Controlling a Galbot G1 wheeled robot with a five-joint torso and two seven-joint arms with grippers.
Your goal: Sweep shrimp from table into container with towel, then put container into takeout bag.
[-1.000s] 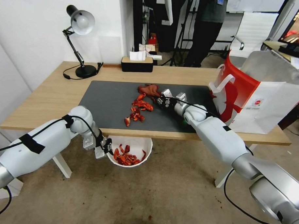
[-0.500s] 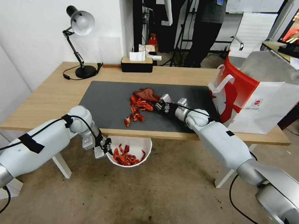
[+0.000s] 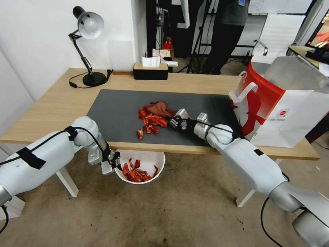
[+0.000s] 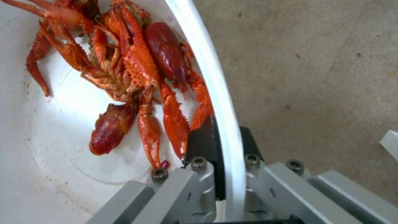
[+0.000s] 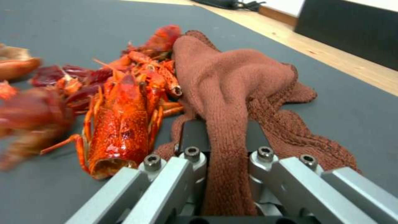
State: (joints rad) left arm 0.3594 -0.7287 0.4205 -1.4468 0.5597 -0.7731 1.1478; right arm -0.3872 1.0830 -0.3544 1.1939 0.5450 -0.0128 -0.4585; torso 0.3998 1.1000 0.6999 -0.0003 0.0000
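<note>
Head view: the right gripper (image 3: 176,122) pinches the towel (image 3: 158,109) on the desk (image 3: 57,105) mat, touching the shrimp (image 3: 150,122). The left gripper (image 3: 115,163) holds the container (image 3: 140,170) below the desk's front edge; the takeout bag (image 3: 280,106) stands at right.

Left wrist view: fingers (image 4: 201,141) clamp the container's rim.

Right wrist view: towel gripped, bunched against shrimp.

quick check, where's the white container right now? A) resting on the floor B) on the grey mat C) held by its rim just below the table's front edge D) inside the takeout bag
C. The left gripper has its jaws closed over the rim of the container, one inside and one outside, holding it under the front edge of the table with shrimp already in it.
</note>
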